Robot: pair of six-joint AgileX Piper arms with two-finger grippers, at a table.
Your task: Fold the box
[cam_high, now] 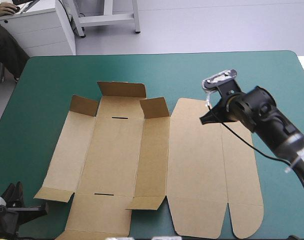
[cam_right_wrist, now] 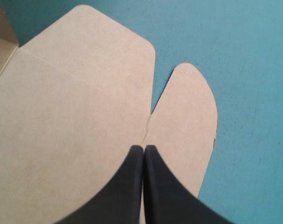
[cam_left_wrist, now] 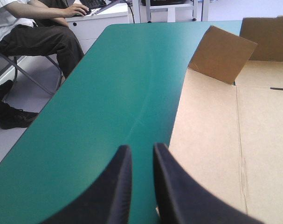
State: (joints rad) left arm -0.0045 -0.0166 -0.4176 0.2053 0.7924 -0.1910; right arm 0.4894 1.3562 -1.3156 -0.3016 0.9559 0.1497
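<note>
Your right pincer (cam_right_wrist: pixel 143 148) is pressed together in one pointed arch, with nothing clamped in it. Its tips stand over the brown box (cam_high: pixel 141 165), at the slit where the broad rounded lid panel (cam_right_wrist: pixel 80 102) meets the smaller rounded tab (cam_right_wrist: pixel 188 116). They do not touch the board. The right arm (cam_high: pixel 264 117) comes in over the box's right side with the wrist angled downward.

Your left pincer (cam_left_wrist: pixel 142 146) sits low with its black fingers (cam_left_wrist: pixel 120 186) narrowly apart, holding nothing and pointing along the teal-green worktop (cam_high: pixel 51 75). The box's left panel lies just beside it. A raised flap (cam_left_wrist: pixel 223 53) stands tilted well ahead of it. The sheet lies mostly flat, with three flaps (cam_high: pixel 122 89) raised along its far side. Two thin slots (cam_high: pixel 119 118) are cut into the middle panel.
</note>
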